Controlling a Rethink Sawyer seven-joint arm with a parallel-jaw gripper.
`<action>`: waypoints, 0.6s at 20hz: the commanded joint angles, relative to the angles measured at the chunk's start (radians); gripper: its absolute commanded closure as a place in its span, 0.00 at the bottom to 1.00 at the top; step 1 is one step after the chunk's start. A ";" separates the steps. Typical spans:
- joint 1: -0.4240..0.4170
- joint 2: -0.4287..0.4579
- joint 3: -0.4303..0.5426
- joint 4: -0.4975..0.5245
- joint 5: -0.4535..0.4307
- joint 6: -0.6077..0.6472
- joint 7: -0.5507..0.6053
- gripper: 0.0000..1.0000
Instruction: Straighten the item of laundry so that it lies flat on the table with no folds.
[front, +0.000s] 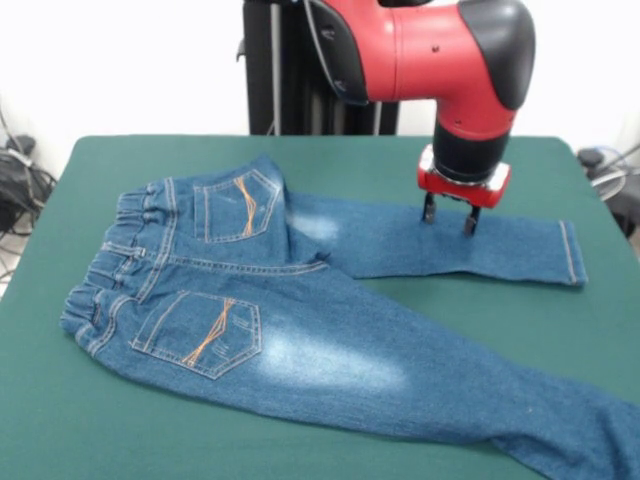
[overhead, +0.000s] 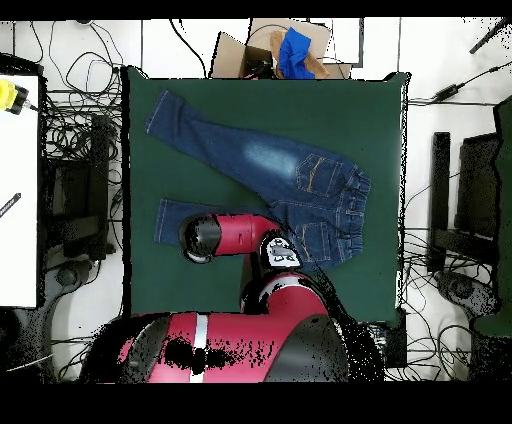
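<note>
Fingers (front: 450, 216) parted, tips on jeans (front: 300, 330) leg — table (front: 60, 430).

I had one camera low across the table (front: 330, 150), facing the arm (front: 440, 50) at 12 o'clock; another looked straight down, base at 6. Both shared the jeans (overhead: 290, 185).

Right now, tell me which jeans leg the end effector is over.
The end effector is over the far leg of the jeans, the shorter-looking one nearer the robot. The other leg runs toward the camera, clear of it.
</note>
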 joint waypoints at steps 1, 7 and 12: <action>0.016 0.061 -0.011 -0.083 -0.043 -0.055 0.052 0.00; 0.130 0.161 -0.029 -0.230 0.054 -0.058 0.169 0.00; 0.224 0.203 -0.064 -0.338 0.151 -0.020 0.268 0.00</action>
